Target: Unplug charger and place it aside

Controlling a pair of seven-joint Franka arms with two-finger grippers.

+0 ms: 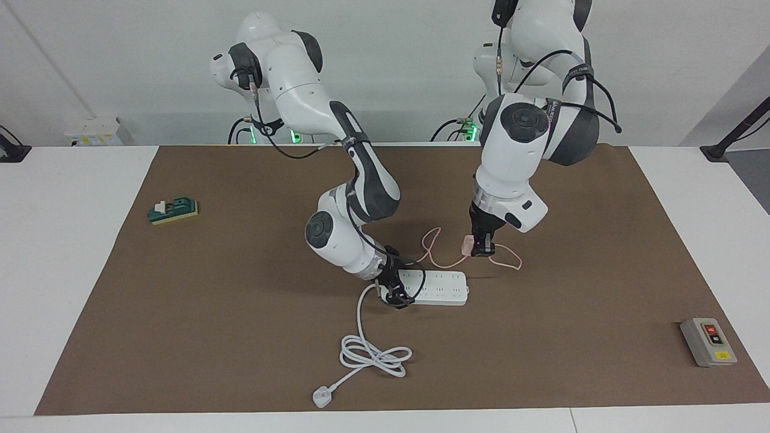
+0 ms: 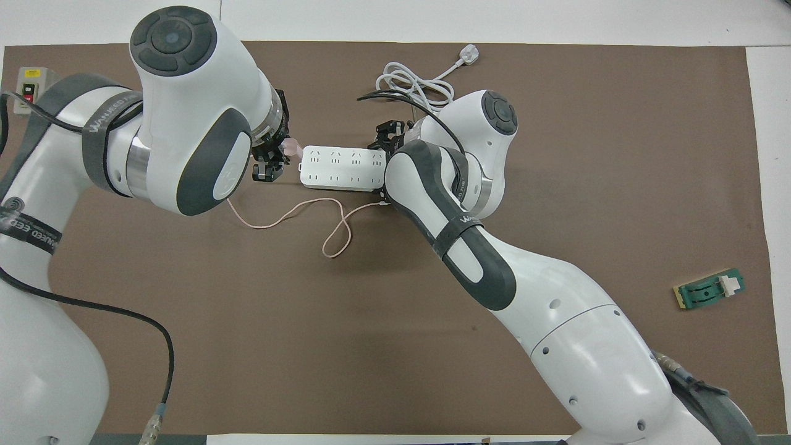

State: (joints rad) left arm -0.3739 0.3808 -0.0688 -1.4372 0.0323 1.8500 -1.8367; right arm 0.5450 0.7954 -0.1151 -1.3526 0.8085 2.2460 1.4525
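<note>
The pale-pink charger [image 1: 467, 245] is out of the white power strip [image 1: 442, 285] and is held by my left gripper [image 1: 481, 249], which is shut on it, well above the mat off the strip's end toward the left arm's side. Its thin pink cable [image 1: 444, 265] trails in loops on the mat, nearer to the robots than the strip. My right gripper [image 1: 395, 296] is shut on the strip's other end, where the thick white cord leaves it. The overhead view shows the charger [image 2: 291, 147], left gripper [image 2: 272, 162], strip [image 2: 340, 167], cable [image 2: 266, 227] and right gripper [image 2: 388, 133].
The strip's white cord [image 1: 373, 355] lies coiled farther from the robots and ends in a white plug [image 1: 323, 397]. A grey switch box [image 1: 708, 341] sits toward the left arm's end. A green block [image 1: 173, 210] lies toward the right arm's end.
</note>
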